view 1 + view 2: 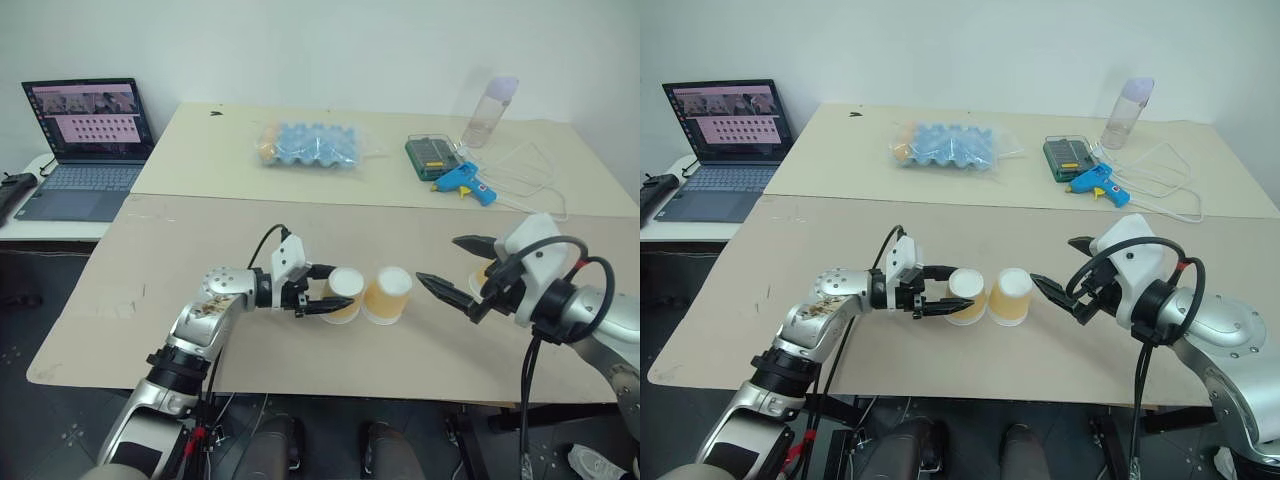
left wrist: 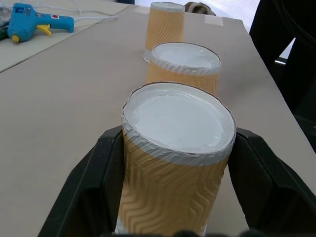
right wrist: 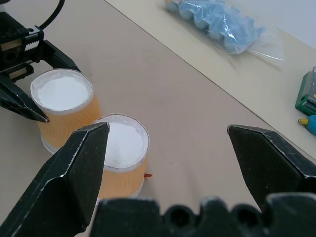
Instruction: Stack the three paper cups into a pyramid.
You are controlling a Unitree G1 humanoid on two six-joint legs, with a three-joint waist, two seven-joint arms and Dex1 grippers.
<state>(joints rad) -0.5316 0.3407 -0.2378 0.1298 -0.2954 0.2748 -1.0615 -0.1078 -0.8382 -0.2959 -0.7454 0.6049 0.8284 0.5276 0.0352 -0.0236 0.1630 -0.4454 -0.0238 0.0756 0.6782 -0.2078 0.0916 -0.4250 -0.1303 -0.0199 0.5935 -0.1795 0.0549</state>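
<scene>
On the near part of the table (image 1: pixel 150 300) our left gripper (image 1: pixel 325 297) is clenched around the first cup (image 1: pixel 343 293), fingers on both sides fairly high on its wall; cup sits upside down, base up, on the tabletop. The second cup (image 1: pixel 388 294) is just beside it to the right, also upside down; the two look nearly touching but we can't tell for sure. Right gripper (image 1: pixel 447 270) hangs past that, jaws wide, nothing in them. The third cup (image 2: pixel 166 24) stands further along the same line, partly hidden behind the right arm in the head views.

Step in hand, as we read it: setting the base pair. To do it well, bring the held cup snug to its neighbour w/o bumping it, keep bases level, rims flat on the table. Release straight out, no drag, else the light cup skids. Gap btwn bases must stay narrower than the top cup's rim. Then the right gripper takes the third cup.

Far side: egg tray (image 1: pixel 310 146), glue gun (image 1: pixel 465 181), bottle (image 1: pixel 490 110), laptop (image 1: pixel 85 140); not our concern.
</scene>
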